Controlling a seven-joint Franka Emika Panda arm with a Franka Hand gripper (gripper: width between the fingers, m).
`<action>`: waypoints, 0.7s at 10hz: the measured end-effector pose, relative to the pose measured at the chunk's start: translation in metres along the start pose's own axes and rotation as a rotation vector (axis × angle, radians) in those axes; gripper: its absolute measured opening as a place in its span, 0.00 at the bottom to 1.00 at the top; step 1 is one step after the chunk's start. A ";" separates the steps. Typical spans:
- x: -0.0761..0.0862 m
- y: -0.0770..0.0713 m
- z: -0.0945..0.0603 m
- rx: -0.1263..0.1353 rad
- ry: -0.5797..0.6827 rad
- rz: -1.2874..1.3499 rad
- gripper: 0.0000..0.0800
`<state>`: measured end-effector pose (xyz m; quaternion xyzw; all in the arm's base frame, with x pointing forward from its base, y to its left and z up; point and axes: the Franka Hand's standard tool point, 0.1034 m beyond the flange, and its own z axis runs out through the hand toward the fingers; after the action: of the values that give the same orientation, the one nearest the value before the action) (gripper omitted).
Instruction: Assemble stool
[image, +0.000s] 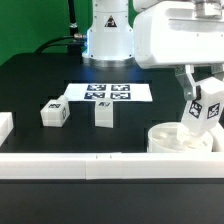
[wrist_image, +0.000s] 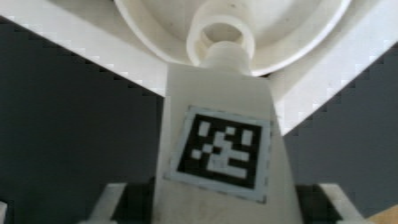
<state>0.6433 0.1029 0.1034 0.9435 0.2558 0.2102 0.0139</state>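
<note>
Your jaws pinch a tagged leg (image: 205, 110) by its sides. Its tip sits at a hole (wrist_image: 217, 38) in the round seat (image: 170, 138), at the exterior view's right of the surface (image: 30, 85). Square the tip to that hole, then press in gently, without shoving the seat.

Exterior wide frontal, wrist close, sharing leg (wrist_image: 217, 130)

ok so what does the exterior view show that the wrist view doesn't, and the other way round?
Exterior view only: two loose legs on the table, the marker board. Wrist view only: the tip of the held leg at what looks like a hole in the seat. Both: the gripper shut on that leg, its tag, the seat, a white rail.
</note>
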 end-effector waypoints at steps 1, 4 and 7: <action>0.000 -0.001 0.001 0.001 -0.001 0.000 0.41; -0.005 -0.003 0.004 -0.003 0.013 -0.001 0.41; -0.007 -0.002 0.006 -0.003 0.013 -0.006 0.41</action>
<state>0.6396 0.1016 0.0949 0.9413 0.2585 0.2166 0.0145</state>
